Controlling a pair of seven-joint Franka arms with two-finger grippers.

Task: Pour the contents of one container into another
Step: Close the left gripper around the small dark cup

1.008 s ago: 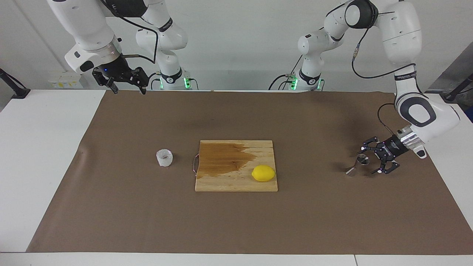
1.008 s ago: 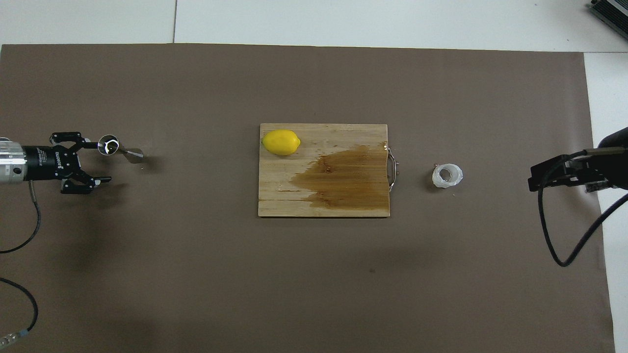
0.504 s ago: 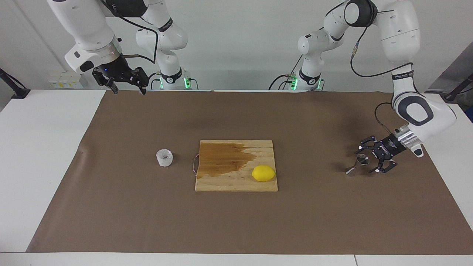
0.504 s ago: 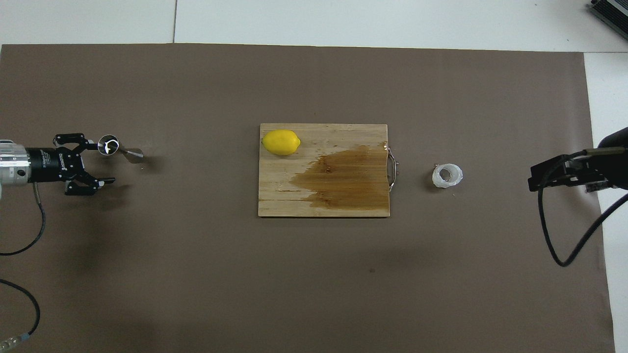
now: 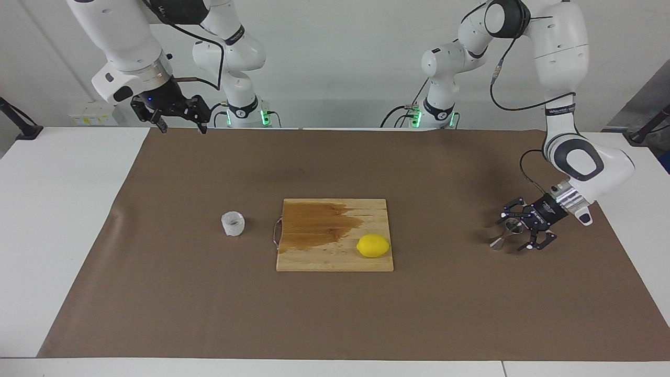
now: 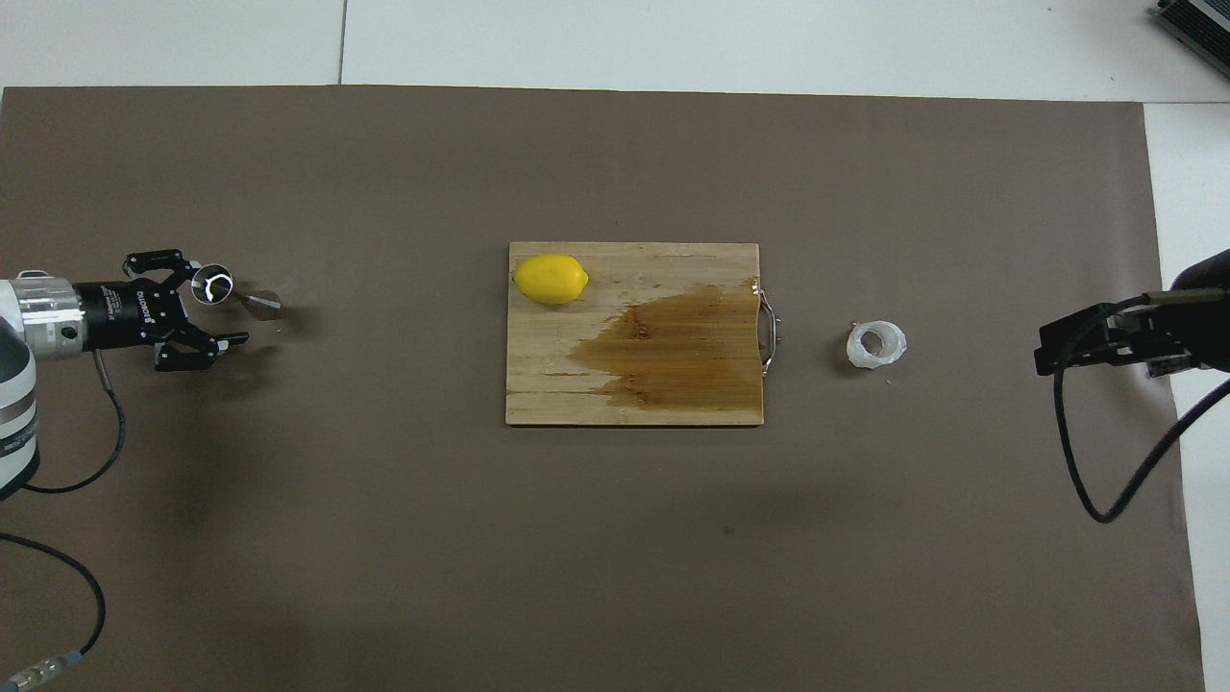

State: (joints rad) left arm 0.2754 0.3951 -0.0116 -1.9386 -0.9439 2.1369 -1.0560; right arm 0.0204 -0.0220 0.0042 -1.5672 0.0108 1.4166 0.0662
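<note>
- The left gripper (image 5: 515,235) (image 6: 213,309) hung low at the left arm's end of the worktop (image 5: 63,220), its jaws spread apart and holding nothing.
- The steel jigger (image 5: 506,234) (image 6: 231,291) stood upright on the brown mat (image 5: 419,314), right at the jaws' tips; its wide mouth sat beside one fingertip, and whether they touched could not be told.
- Its narrow end pointed down, resting on the mat.
- The whitish cup (image 5: 233,223) (image 6: 875,344) stood upright on the mat, well apart from those jaws, toward the right arm's end.
- Between the jaws and the cup sat a wooden cutting board (image 5: 335,262) (image 6: 625,399) with a dark wet stain and a small metal handle on the edge facing the cup.
- A lemon (image 5: 372,245) (image 6: 550,279) rested on the board's corner nearest the left jaws' end.
- The right gripper (image 5: 179,125) waited high over the mat's right end, jaws apart and empty, well apart from the cup.
</note>
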